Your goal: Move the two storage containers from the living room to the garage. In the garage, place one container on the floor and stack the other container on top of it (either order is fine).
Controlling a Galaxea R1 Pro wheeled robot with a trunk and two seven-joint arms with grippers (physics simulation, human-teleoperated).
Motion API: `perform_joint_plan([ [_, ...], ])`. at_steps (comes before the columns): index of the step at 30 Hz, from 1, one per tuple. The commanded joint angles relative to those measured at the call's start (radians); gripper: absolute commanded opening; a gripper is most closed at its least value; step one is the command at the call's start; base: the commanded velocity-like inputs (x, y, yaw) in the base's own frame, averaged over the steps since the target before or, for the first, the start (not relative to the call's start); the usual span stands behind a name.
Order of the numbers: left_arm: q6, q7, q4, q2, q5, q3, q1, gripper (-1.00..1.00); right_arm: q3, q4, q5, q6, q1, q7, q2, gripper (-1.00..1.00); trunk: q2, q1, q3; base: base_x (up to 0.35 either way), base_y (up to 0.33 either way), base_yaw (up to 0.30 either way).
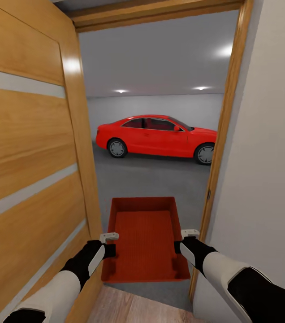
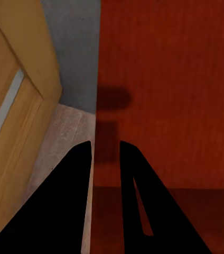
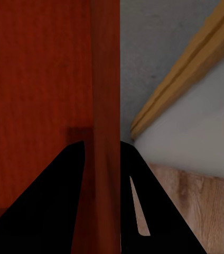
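A red-orange storage container (image 1: 144, 237) hangs level in the doorway, held between both arms. My left gripper (image 1: 108, 248) is shut on its left wall. My right gripper (image 1: 179, 245) is shut on its right wall. In the left wrist view the black fingers (image 2: 75, 174) straddle the container wall (image 2: 104, 153), with the container's red inside (image 2: 170, 90) beyond. In the right wrist view the fingers (image 3: 70, 174) clamp the upright red wall (image 3: 105, 116). Beyond the doorway lies the garage with its dark grey floor (image 1: 156, 179).
An open wooden door (image 1: 30, 157) stands close on the left. The wooden door frame (image 1: 221, 134) and a white wall (image 1: 268, 157) are close on the right. A red car (image 1: 158, 134) is parked across the garage. Light wood planks (image 1: 133, 307) lie underfoot.
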Motion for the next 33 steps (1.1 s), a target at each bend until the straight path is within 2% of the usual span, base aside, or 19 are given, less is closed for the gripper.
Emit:
perform_joint_plan([
  [1, 0.011, 0.016, 0.001, 0.001, -0.029, -0.01, 0.0, -1.0, 0.034, -0.003, 0.002, 0.006, -0.001, -0.009, 0.0, -1.0, -0.002, 0.001, -0.002, 0.201, 0.143, -0.007],
  [11, 0.01, 0.017, -0.001, 0.001, -0.029, -0.01, 0.0, -1.0, 0.034, -0.003, 0.002, 0.006, -0.001, -0.009, 0.001, -1.0, -0.002, 0.001, -0.002, 0.237, 0.168, -0.001],
  [17, 0.005, 0.017, -0.003, 0.001, -0.029, -0.01, 0.0, -1.0, 0.034, -0.003, 0.002, 0.006, -0.001, -0.009, 0.001, -1.0, -0.002, 0.001, -0.002, 0.074, 0.026, -0.002],
  [33, 0.004, 0.016, -0.003, 0.001, -0.03, -0.01, 0.0, -1.0, 0.034, -0.003, 0.002, 0.007, -0.001, -0.009, 0.001, -1.0, -0.002, 0.001, -0.002, 0.001, 0.0, -0.191],
])
